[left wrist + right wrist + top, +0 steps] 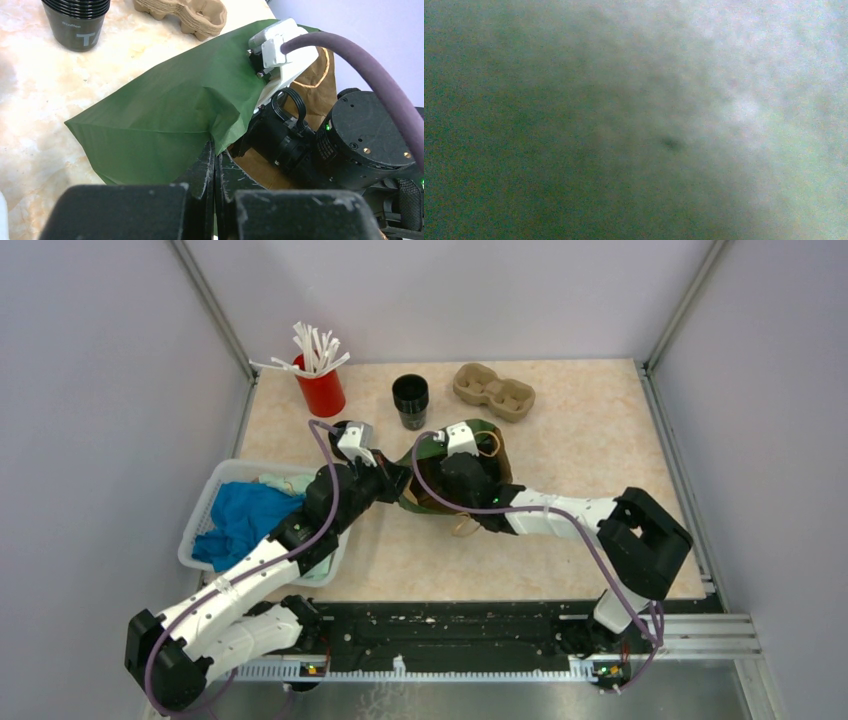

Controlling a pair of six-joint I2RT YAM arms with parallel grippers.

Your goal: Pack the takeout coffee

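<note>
The right wrist view is only a green-grey blur; nothing can be made out. The right jaws are hidden inside the green bag (160, 115) in the middle of the desk (580, 430), so I can't tell how they stand. By the far edge, the black cup (77, 25) and the brown cup tray (185, 15) are cut off at the top of the left wrist view.
</note>
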